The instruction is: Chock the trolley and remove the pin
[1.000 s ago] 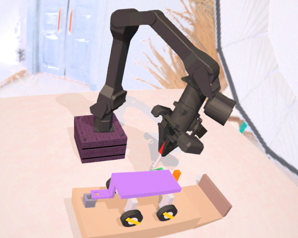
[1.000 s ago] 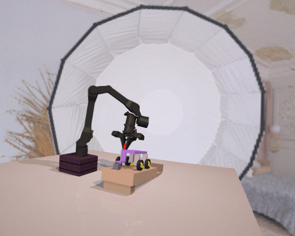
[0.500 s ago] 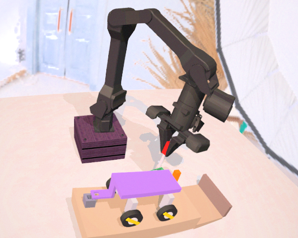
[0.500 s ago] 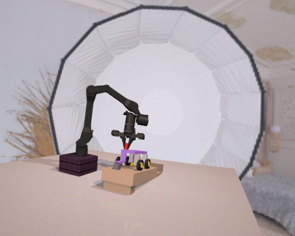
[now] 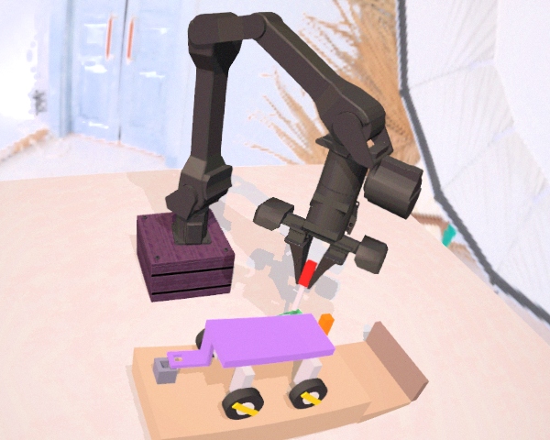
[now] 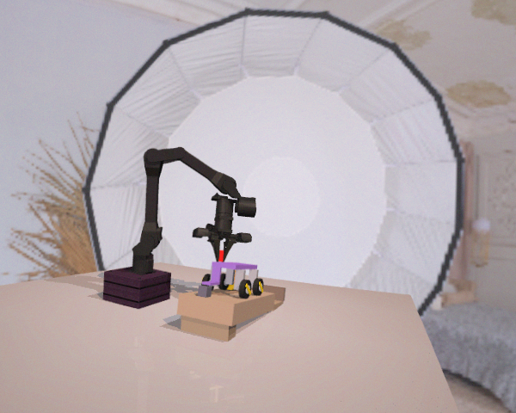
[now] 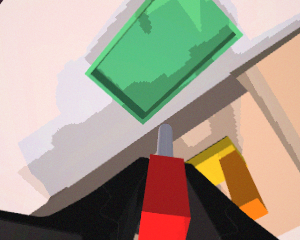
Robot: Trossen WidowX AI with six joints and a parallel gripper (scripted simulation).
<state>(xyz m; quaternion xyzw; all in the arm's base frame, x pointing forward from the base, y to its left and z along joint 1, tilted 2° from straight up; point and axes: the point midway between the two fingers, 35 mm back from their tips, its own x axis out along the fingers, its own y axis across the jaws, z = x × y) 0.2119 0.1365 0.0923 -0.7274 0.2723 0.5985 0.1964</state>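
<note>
One gripper [image 5: 303, 284] [image 6: 221, 259] [image 7: 164, 169]: clamped on the red head of the stop pin, fingers pointing down.
Stop pin [image 5: 307, 273] [image 6: 221, 255] [image 7: 165, 140]: out of the grey block, red head up, grey shaft down; seen in the wrist view with tip just beside the near tray corner. Shaft mostly hidden in the exterior view.
Green tray [image 5: 291, 313] [image 7: 165, 55]: on the table beside the ramp; reduced to a sliver behind the trolley in the top view, hidden in the exterior view, open to sight in the wrist view.
Tray contents: only shadow across the green floor, visible in the wrist view.
Trolley [image 5: 270, 338] [image 6: 238, 266]: on the ramp [image 5: 194, 416] [image 6: 205, 306] [image 7: 270, 120], with tab over the grey block [image 5: 165, 370] [image 6: 204, 290]. Tab hole visible in the top view.
Yellow chock [image 5: 325, 324] [image 6: 230, 287] [image 7: 210, 167]: on the ramp; orange handle alone visible in the top view, yellow part low among the wheels in the exterior view, body and handle together in the wrist view. Contact with a wheel: cannot be told.
End board [image 5: 396, 359] [image 6: 279, 295]: across the ramp's lower end, apart from the trolley.
</note>
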